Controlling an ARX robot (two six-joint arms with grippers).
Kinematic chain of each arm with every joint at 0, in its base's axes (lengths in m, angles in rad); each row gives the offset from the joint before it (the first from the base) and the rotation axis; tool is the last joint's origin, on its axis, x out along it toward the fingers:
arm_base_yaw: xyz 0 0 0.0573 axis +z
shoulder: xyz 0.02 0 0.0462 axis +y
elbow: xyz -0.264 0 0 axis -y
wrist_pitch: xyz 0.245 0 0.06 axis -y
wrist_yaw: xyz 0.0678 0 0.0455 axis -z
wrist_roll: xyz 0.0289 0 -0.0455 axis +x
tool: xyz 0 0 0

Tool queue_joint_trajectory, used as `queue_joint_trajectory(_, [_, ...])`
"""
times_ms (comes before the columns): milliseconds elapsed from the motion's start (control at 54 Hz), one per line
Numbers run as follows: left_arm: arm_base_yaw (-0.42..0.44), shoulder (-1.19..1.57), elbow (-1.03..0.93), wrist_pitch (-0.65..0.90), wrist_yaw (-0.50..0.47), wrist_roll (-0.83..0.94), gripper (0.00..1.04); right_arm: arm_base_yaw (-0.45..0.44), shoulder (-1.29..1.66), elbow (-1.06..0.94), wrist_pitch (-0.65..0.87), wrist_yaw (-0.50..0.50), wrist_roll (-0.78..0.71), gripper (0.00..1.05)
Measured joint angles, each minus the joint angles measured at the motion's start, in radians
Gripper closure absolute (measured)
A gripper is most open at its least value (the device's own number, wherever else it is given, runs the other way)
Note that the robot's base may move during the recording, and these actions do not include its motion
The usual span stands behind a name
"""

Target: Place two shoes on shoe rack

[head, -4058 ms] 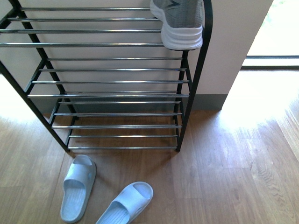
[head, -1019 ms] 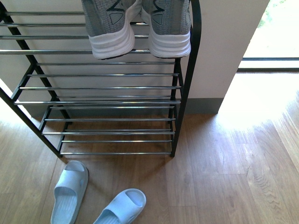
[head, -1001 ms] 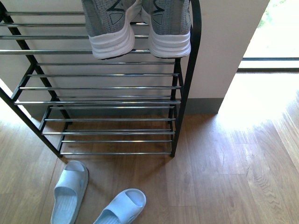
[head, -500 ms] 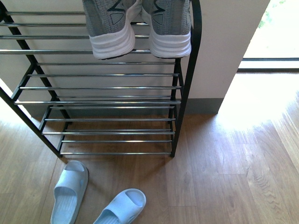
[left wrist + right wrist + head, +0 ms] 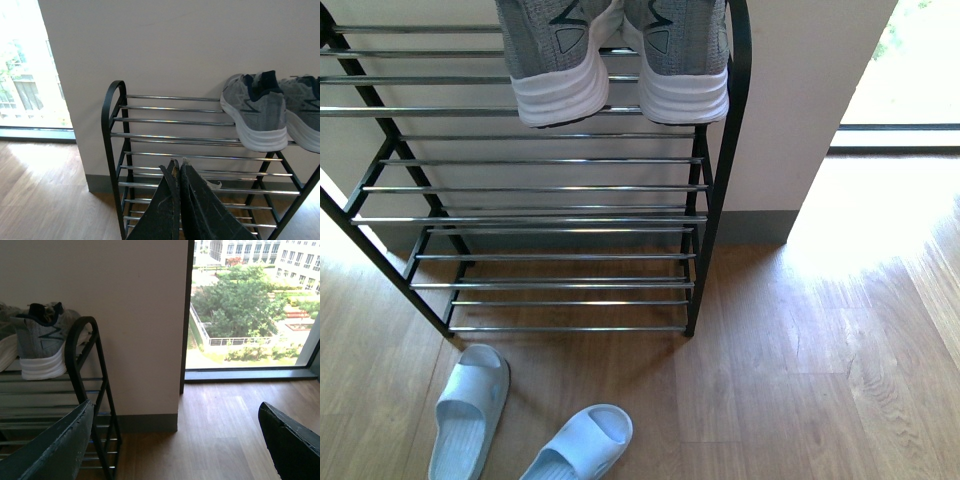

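Where one before, two sneakers.

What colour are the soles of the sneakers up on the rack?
White soles, clearest in the front view.

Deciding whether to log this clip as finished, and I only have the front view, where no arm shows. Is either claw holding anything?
Observer: No. In the left wrist view the left claw is shut with nothing in it.
Operator: And the right one?
Observer: The right claw is open wide and empty.
Operator: My frame cuts the sneakers off at the top. Are they properly on the rack?
Observer: Yes. Both grey sneakers sit side by side on the top tier of the shoe rack, navy collars up and toes pointing to the back.
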Motion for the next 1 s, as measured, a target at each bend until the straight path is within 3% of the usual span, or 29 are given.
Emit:
queue_joint_trajectory(741, [0.002,-0.064,-0.074,0.015,0.0,0.0,1.03,0.0,0.0,0.0,0.0,0.0,0.0,0.09])
queue_joint_trajectory(834, [0.002,-0.064,-0.074,0.015,0.0,0.0,0.9,0.0,0.0,0.0,0.0,0.0,0.0,0.09])
queue_joint_trajectory(1001, [0.002,-0.064,-0.074,0.015,0.0,0.0,0.52,0.0,0.0,0.0,0.0,0.0,0.0,0.09])
